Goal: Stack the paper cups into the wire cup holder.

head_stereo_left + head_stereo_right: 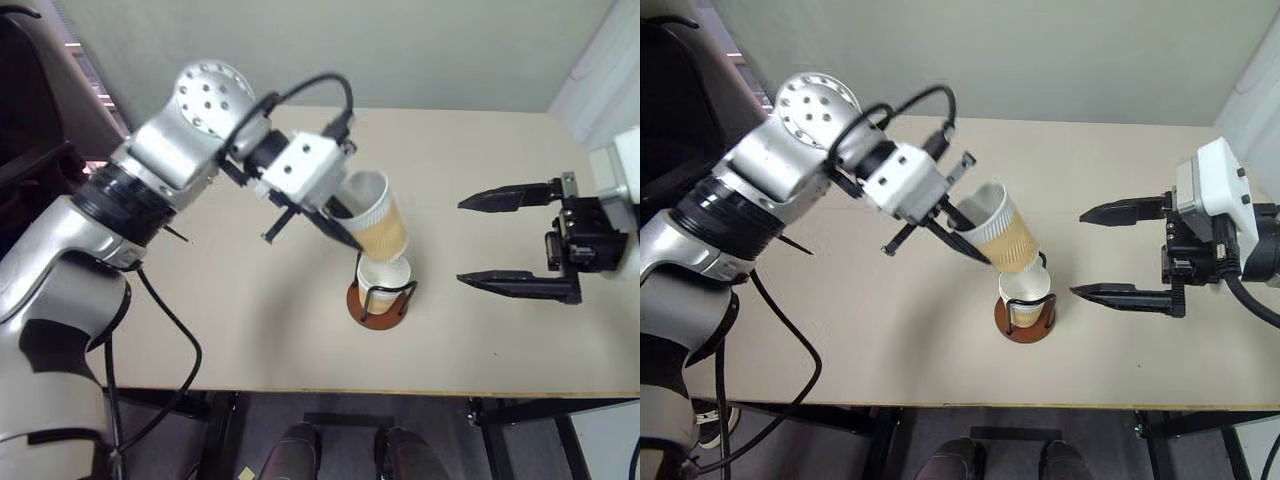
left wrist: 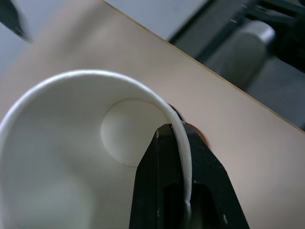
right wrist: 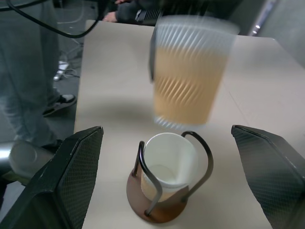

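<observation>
In the right wrist view the raised paper cup (image 3: 188, 71) is showing as a smear, its ribbing and rim blurred. The left claw (image 2: 183, 191) is covering part of that cup's rim in the left wrist view, and the picture's edge is cutting off the cup's near wall. The wire cup holder's thin wires are crossing in front of the lower part of the seated paper cup (image 1: 384, 277). A person's legs (image 3: 21, 71) are running off the frame's edge beside the tabletop (image 3: 109, 86).
</observation>
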Controlling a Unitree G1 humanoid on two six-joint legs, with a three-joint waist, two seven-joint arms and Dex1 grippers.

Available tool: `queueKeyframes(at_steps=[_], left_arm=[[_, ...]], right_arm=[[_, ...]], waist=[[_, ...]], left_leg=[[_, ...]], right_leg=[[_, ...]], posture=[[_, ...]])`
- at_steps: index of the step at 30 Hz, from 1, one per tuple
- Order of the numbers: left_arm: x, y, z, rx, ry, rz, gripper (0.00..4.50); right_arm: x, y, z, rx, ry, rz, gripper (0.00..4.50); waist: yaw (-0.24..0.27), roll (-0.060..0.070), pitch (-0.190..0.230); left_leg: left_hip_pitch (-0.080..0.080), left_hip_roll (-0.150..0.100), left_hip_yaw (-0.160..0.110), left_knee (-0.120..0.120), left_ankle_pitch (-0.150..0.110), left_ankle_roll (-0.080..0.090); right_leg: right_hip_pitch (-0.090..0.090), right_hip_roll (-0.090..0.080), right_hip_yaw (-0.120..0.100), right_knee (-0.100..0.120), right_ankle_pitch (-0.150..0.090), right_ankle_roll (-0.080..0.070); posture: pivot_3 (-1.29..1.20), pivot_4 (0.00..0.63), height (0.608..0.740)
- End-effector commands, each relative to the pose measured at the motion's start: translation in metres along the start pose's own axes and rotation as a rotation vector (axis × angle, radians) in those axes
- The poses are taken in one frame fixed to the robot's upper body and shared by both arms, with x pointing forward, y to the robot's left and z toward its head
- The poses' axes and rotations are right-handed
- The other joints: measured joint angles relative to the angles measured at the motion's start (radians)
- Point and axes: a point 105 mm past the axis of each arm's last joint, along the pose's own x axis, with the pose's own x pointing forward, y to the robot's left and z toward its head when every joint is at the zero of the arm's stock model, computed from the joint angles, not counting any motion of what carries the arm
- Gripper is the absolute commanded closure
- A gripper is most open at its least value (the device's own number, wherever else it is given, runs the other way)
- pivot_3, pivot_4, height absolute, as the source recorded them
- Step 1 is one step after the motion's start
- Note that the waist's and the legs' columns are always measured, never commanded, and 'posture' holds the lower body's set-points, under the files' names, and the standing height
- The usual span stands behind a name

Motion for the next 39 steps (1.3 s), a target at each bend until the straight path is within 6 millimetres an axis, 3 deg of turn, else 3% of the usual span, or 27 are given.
queueKeyframes(at_steps=[1,17,26,30,33,35,39], left_arm=[[0.002,0.005,0.007,0.069,-0.007,-0.047,4.49],[0.029,0.016,-0.021,0.135,0.072,-0.093,4.49],[0.031,0.015,-0.019,0.138,0.046,-0.075,1.35],[0.018,0.02,-0.024,0.084,0.031,0.021,0.01],[-0.014,0.019,-0.033,-0.064,-0.001,0.201,0.01],[-0.035,0.007,-0.042,-0.158,-0.003,0.289,0.01],[-0.077,-0.055,-0.059,-0.431,0.002,0.414,0.01]], right_arm=[[-0.006,0.004,0.007,-0.043,0.012,-0.056,0.0],[-0.009,0.012,0.005,-0.02,0.029,-0.131,0.0],[-0.006,0.012,0.002,-0.011,0.026,-0.133,0.0],[-0.005,0.005,-0.004,-0.005,0.031,-0.12,0.0],[-0.007,-0.01,-0.02,0.016,0.068,-0.123,0.0],[-0.012,-0.02,-0.029,0.034,0.082,-0.132,0.0],[-0.032,-0.034,-0.054,0.072,0.157,-0.14,0.0]], waist=[[0.0,0.0,0.0],[0.006,0.0,0.0],[0.01,0.0,0.0],[0.01,0.0,0.0],[0.004,0.001,0.0],[-0.002,0.001,-0.001],[-0.017,0.004,-0.002]], left_leg=[[0.0,0.0,0.0,0.001,0.0,0.0],[-0.003,-0.001,0.0,0.004,-0.003,0.002],[-0.006,-0.001,0.001,0.005,-0.004,0.005],[-0.006,-0.001,0.001,0.006,-0.005,0.005],[-0.005,-0.001,0.001,0.007,-0.005,0.005],[-0.004,0.0,0.002,0.007,-0.005,0.005],[-0.004,0.0,0.002,0.006,-0.004,0.005]], right_leg=[[0.0,0.0,0.0,0.0,0.0,0.0],[0.003,0.0,-0.001,-0.005,0.001,0.004],[0.004,0.0,0.0,-0.013,0.003,0.008],[0.004,0.0,0.0,-0.013,0.003,0.008],[0.004,0.0,0.0,-0.012,0.003,0.009],[0.004,0.0,0.0,-0.012,0.004,0.009],[0.003,0.002,0.002,-0.012,0.004,0.009]], posture=[[0.0,0.15,0.74],[0.0,0.15,0.74],[0.0,0.15,0.74],[0.0,0.15,0.74],[0.0,0.15,0.74],[0.0,0.15,0.74],[0.0,0.15,0.74]])
